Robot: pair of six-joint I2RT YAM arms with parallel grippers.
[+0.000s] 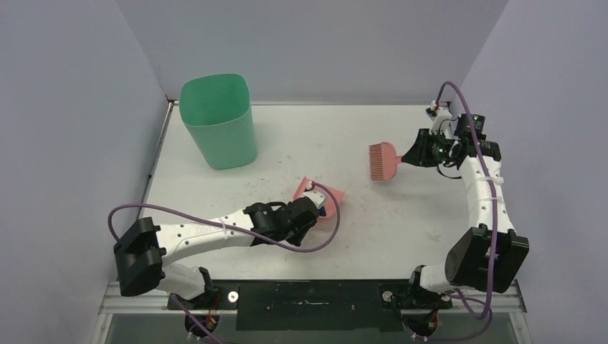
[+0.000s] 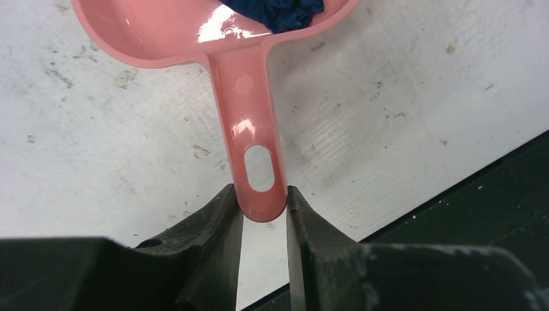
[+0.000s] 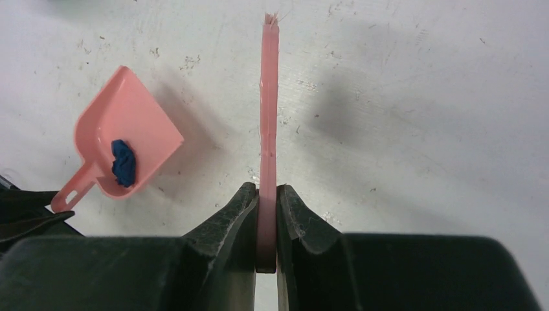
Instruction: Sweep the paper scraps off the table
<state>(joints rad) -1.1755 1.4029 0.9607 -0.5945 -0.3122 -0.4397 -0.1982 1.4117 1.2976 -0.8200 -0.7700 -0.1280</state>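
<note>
A pink dustpan is held above the white table near the front centre. My left gripper is shut on the tip of its handle. One dark blue paper scrap rests inside the pan, and the right wrist view shows the same scrap. No other scraps show on the table. At the right, my right gripper is shut on the handle of a pink brush. The brush is seen edge-on, bristles pointing left toward the pan, well apart from it.
A tall green bin stands open at the back left of the table. The dark front rail runs in front of the left gripper. Grey walls enclose the table on three sides.
</note>
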